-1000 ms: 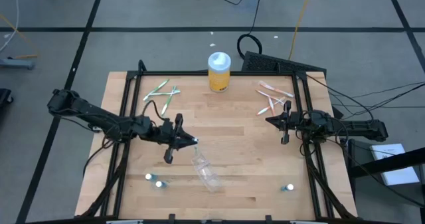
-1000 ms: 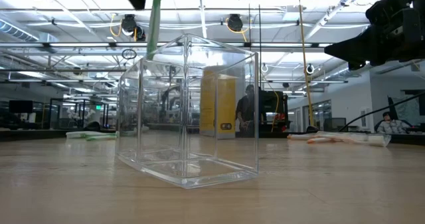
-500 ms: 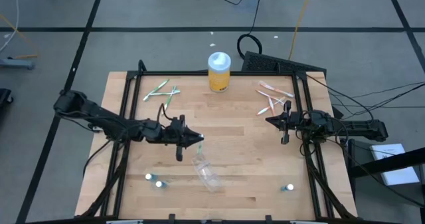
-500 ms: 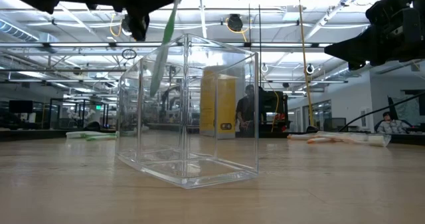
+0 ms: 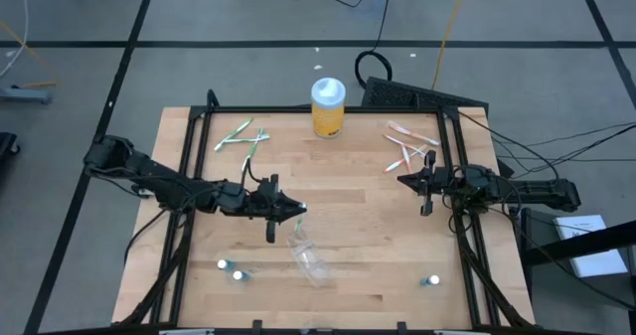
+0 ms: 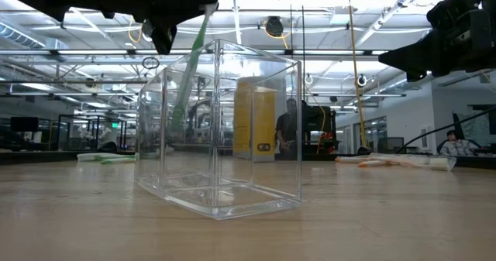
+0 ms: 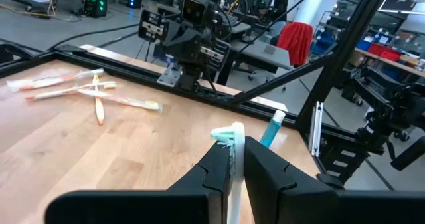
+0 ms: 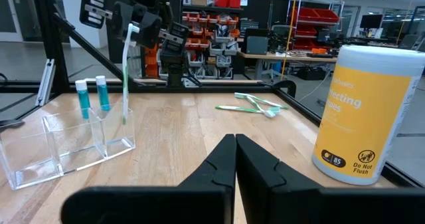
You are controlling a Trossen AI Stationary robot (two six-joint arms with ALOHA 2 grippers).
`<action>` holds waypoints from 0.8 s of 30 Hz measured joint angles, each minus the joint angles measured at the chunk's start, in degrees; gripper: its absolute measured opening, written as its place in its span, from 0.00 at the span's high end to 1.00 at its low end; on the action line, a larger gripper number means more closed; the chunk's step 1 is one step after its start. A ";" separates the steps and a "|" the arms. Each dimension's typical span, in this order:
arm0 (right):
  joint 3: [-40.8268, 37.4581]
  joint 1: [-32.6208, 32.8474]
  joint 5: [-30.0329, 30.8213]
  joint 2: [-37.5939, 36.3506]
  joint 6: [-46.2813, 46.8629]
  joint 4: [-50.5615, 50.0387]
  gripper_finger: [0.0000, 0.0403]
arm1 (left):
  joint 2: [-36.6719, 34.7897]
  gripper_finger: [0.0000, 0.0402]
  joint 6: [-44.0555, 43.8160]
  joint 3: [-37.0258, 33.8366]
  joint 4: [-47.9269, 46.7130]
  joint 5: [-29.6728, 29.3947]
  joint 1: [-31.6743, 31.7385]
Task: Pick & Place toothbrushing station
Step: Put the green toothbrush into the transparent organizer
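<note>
The toothbrushing station (image 5: 309,256), a clear plastic box, stands on its base near the table's front middle; it also shows in the low view (image 6: 221,129) and the right wrist view (image 8: 66,141). My left gripper (image 5: 296,212) is just beyond the box's far end, above it, shut on a green toothbrush (image 6: 190,67). The brush's lower part shows through the box's wall; whether it is inside I cannot tell. My right gripper (image 5: 424,185) is shut and empty at the table's right, above the wood. My left gripper pinches the green toothbrush between its two fingers at the neck just below the bristle head (image 7: 232,159). The fingers come level from the table's left and lie across the brush. The brush is lifted clear, head up (image 8: 132,30), and its handle (image 8: 124,98) hangs slightly tilted below the fingers.
A yellow jar with a white lid (image 5: 328,107) stands at the far middle. Green toothbrushes (image 5: 243,139) lie at the far left, pale orange ones (image 5: 409,146) at the far right. Small blue tubes (image 5: 231,269) (image 5: 433,280) stand near the front edge.
My left gripper has gone toward the table's right edge and down, to the clear box, and has turned more level. The green toothbrush has come down with it; its handle now shows lower behind the box's wall and leans more.
</note>
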 joint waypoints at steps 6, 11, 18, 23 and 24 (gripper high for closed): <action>0.00 -0.01 0.00 0.01 0.00 -0.01 0.99 | 0.00 0.91 0.04 0.00 -2.46 0.07 0.00; 0.00 0.00 0.00 0.02 0.00 0.00 0.99 | 0.00 0.91 0.08 0.00 -2.50 0.07 0.00; 0.00 -0.01 0.00 0.00 0.00 -0.01 0.99 | -0.02 0.91 0.15 0.00 -3.16 0.13 0.00; 0.00 -0.02 0.00 0.00 0.00 0.00 0.99 | -0.02 0.91 0.10 0.00 -3.88 0.22 -0.02; 0.00 -0.02 0.00 0.02 0.00 -0.02 0.99 | -0.02 0.91 0.03 0.00 -3.88 0.20 -0.02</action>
